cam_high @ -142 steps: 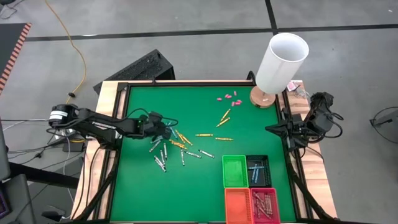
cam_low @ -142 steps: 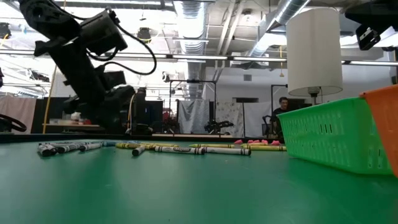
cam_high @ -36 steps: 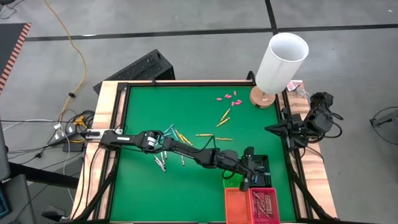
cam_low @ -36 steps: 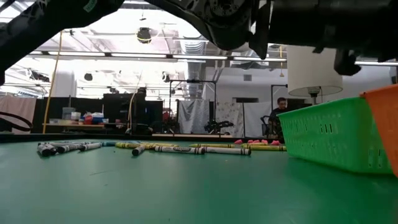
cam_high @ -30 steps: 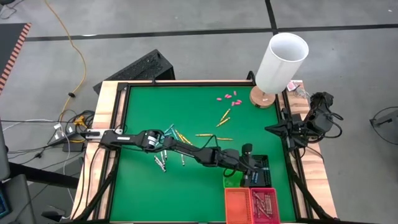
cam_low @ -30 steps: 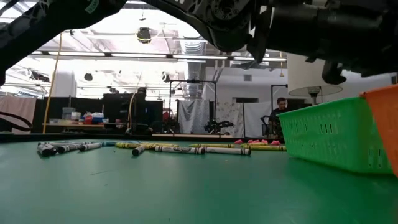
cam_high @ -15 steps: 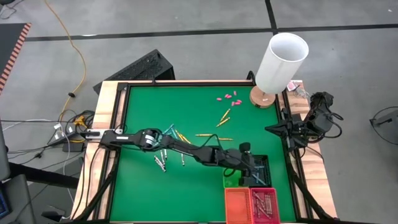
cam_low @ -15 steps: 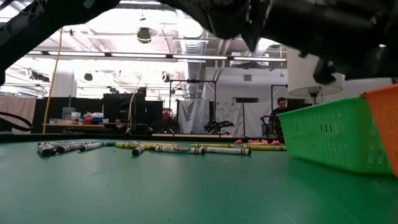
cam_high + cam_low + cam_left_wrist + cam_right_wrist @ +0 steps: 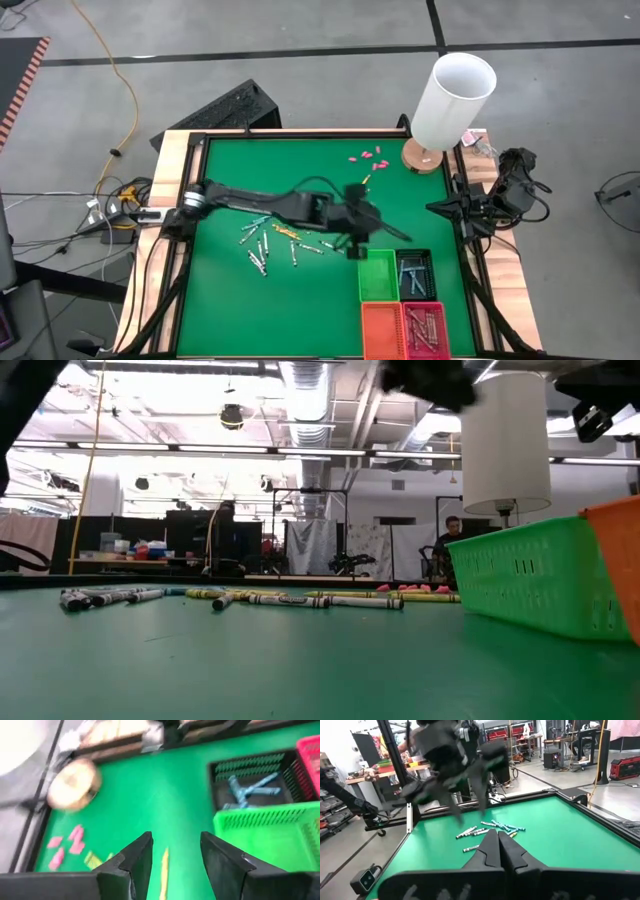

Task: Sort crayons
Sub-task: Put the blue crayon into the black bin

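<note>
From above, your left gripper hangs over the middle of the green table, just beside the far edge of the green basket; it is blurred here, so you cannot read its fingers from this angle. The loose crayons lie scattered left of it, well apart from the baskets, and more crayons sit in the black basket and the red basket, with the orange basket beside it. Your right gripper waits at the table's right edge, near the white lamp. At table level you see crayons lying in a row across the mat, the green basket to the right, and a dark blur of arm at the top. Through your left wrist camera the fingers stand apart with nothing between them, over bare mat; light blue crayons lie in the black basket ahead, a yellow crayon lies on the mat below, and pink pieces lie off to one side. Through your right wrist camera the fingers are pressed together, empty, facing the left gripper and crayons across the table.
</note>
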You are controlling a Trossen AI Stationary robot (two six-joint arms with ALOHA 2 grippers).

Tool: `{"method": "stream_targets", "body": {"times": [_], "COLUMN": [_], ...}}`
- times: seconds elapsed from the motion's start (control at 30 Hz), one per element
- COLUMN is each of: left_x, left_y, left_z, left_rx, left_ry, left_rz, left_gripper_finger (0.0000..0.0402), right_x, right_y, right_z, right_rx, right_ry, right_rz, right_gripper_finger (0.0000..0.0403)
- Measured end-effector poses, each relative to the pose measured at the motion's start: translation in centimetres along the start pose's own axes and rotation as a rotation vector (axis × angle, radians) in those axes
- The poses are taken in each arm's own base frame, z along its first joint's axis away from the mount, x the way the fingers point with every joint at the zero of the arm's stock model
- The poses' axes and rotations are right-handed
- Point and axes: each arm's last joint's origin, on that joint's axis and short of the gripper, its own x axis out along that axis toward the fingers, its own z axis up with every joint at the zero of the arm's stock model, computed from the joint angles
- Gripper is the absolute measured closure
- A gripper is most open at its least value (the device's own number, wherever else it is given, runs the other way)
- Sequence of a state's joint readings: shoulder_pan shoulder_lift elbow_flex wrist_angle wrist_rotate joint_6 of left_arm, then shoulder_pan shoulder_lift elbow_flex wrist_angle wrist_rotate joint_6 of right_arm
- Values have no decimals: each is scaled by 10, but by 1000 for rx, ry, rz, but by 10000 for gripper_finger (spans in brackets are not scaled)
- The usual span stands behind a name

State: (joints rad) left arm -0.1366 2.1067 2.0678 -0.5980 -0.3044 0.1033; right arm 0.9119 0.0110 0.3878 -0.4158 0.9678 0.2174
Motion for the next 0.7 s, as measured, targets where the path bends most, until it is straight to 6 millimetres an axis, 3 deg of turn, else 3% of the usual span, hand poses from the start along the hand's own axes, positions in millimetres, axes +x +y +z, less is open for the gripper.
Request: {"method": "stream_targets", "body": {"times": [0.13,0.4,0.6,0.7], "left_x": [-41,-103,-115,-110], "left_y": [19,31,30,25], "left_z": [-14,-104,-182,-214], "left_rx": [-62,-298,-541,-608], "left_ry": [22,-44,-118,-124], "left_rz": [114,339,441,476], "left_gripper_finger": [247,247,247,247], "right_x": [0,0,0,0], "right_y": [0,0,0,0], "right_z": [0,0,0,0], "right_rx": [3,10,9,10], "right_ry": [2,2,3,2], "right_rz": [0,-1,0,0], "right_gripper_finger": [403,403,403,403]}}
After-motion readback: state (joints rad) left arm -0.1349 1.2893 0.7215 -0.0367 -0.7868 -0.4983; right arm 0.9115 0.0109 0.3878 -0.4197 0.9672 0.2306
